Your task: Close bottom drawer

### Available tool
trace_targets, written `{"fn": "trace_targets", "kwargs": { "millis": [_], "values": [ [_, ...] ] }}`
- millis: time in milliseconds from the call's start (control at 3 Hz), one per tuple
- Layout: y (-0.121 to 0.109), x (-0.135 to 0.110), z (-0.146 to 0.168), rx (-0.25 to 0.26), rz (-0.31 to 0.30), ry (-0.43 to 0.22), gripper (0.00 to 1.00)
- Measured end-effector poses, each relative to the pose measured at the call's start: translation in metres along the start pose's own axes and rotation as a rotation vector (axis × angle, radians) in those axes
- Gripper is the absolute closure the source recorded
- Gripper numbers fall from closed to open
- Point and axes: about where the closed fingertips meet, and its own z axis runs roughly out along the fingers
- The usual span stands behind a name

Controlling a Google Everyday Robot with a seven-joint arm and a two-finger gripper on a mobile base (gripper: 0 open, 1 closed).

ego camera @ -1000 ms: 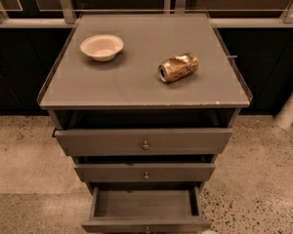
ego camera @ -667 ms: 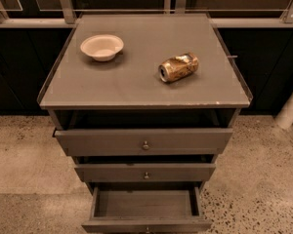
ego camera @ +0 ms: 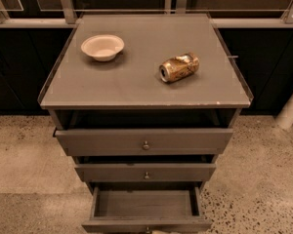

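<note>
We see the bowl (ego camera: 102,47) at left and the can (ego camera: 178,67) at right on the cabinet top (ego camera: 136,89). Below, the bottom drawer (ego camera: 136,206) stands pulled out farthest. We'd push its front squarely at centre, straight inward. The gripper is barely in view at the bottom edge, so we cannot tell its state or the arm's pose.

Far left on flat grey cabinet top (ego camera: 136,89), shallow round white bowl (ego camera: 102,47); right, well apart, dented golden metal can (ego camera: 179,67) on its side.
</note>
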Motion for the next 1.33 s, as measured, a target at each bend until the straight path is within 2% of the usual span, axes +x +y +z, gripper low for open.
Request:
{"fn": "trace_targets", "kwargs": {
  "millis": [333,667,1000,1333],
  "values": [
    [-0.019,-0.027,0.005,0.050,-0.004,-0.048,1.00],
    [-0.018,-0.027,0.005,0.052,-0.005,-0.050,1.00],
    [-0.026,-0.061,-0.006,0.089,-0.035,-0.112,1.00],
    [-0.025,-0.059,-0.006,0.089,-0.035,-0.112,1.00]
  ]
}}
